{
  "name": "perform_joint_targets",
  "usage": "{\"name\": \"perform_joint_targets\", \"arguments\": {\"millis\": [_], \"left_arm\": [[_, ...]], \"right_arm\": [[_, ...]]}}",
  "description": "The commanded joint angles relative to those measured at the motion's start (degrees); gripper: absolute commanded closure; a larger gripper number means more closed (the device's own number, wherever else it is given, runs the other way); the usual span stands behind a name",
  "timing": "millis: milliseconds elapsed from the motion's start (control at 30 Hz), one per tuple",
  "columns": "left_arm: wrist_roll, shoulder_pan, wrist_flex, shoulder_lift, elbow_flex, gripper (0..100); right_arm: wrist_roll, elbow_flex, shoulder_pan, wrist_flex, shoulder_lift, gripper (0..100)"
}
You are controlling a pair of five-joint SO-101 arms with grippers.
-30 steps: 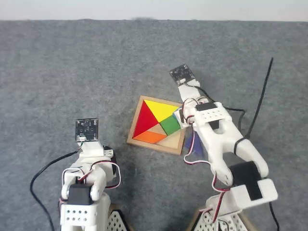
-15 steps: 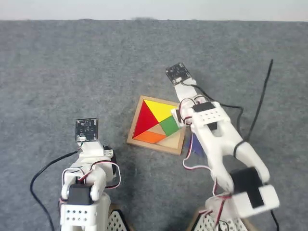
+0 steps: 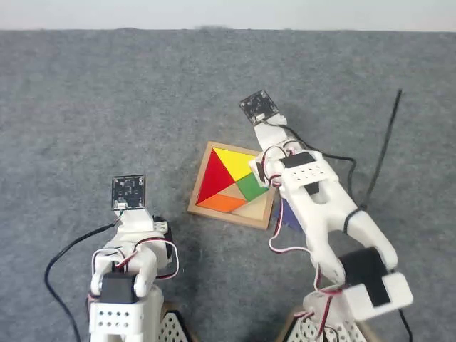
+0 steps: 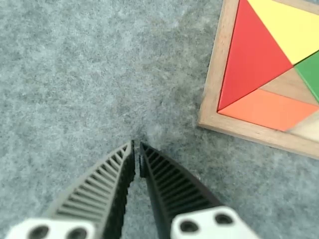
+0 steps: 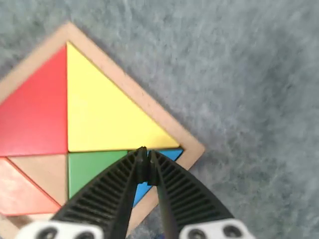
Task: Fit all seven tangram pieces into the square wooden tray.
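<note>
I log the right arm (image 3: 320, 203) slightly further across the wooden tray (image 3: 194, 201) than a second ago, right jaws clenched empty at the blue piece (image 5: 141, 193) beside the green square (image 5: 87, 172) in the tray's corner, which I read as nudging it flush; left jaws clenched empty, parked over the bench (image 3: 107, 92)

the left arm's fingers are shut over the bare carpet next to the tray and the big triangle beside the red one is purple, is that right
Not quite. The big triangle beside the red triangle is yellow, not purple; the right wrist view shows it. The rest holds: the left arm's fingers are shut over the carpet next to the tray.
</note>
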Motion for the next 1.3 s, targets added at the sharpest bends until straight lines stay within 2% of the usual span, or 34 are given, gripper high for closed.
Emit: {"name": "perform_joint_targets", "arguments": {"millis": [0,200,433,533,633,767,1000,1133,1267], "left_arm": [[-0.9,-0.4,0.3,-1.1,-0.7,99],[-0.9,-0.4,0.3,-1.1,-0.7,99],[-0.9,-0.4,0.3,-1.1,-0.7,99],[-0.9,-0.4,0.3,-1.1,-0.7,99],[-0.9,-0.4,0.3,-1.1,-0.7,99],[-0.9,-0.4,0.3,-1.1,-0.7,99],[-0.9,-0.4,0.3,-1.1,-0.7,99],[-0.9,-0.4,0.3,-1.1,-0.7,99],[-0.9,-0.4,0.3,-1.1,-0.7,99]], "right_arm": [[-0.1,-0.5,0.4,2.2,1.4,99.1],[0.0,-1.8,0.9,4.9,-1.9,99.1],[0.3,-3.3,1.7,25.5,-20.5,99.1],[3.8,0.6,1.5,30.7,-24.1,99.0],[7.0,7.2,1.7,28.2,-24.2,99.0],[6.1,14.6,1.2,19.8,-22.8,98.9],[5.5,15.4,1.1,16.3,-18.3,98.7],[-0.8,14.5,1.0,16.0,-17.0,90.2],[-1.8,14.3,1.3,15.9,-14.9,82.7]]}}
